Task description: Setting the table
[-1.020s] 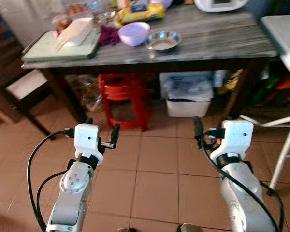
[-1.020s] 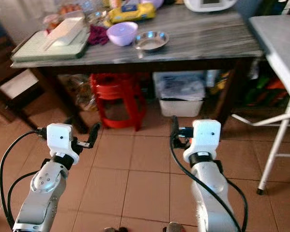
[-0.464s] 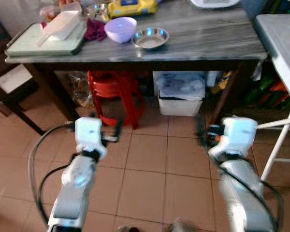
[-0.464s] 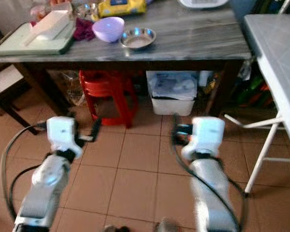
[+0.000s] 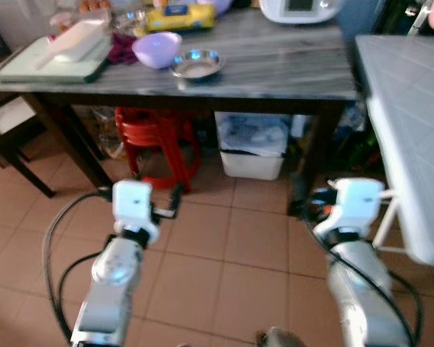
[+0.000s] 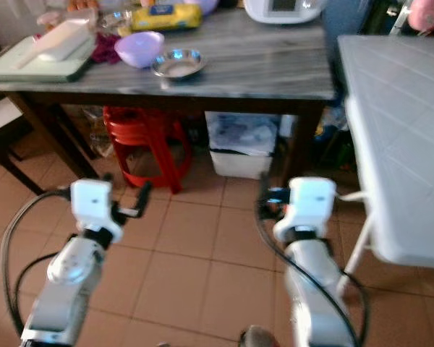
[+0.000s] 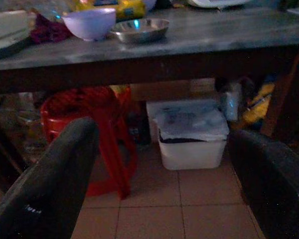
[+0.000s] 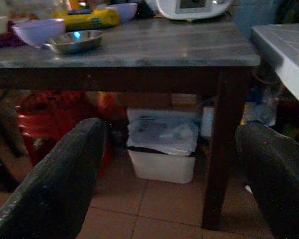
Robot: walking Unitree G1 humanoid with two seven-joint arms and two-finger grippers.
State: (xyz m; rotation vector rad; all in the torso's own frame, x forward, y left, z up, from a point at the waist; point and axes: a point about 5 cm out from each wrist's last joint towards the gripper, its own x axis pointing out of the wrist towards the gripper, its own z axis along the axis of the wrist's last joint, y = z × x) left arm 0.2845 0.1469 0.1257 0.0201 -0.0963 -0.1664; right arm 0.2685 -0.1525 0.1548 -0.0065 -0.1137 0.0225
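Both arms are raised over the tiled floor (image 5: 224, 253), short of the desk (image 5: 275, 69). The left hand (image 5: 153, 195) and right hand (image 6: 262, 189) each have fingers spread apart, holding nothing. Near the middle of the desk's front edge, a purple bowl (image 5: 156, 49) sits just beside a steel bowl (image 5: 196, 63).

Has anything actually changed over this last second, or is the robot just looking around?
Mostly the view has shifted: the camera swung right, so more of the white table shows. Both grippers, left and right, stay open, empty and high over the floor. The purple bowl and steel bowl lie unmoved.
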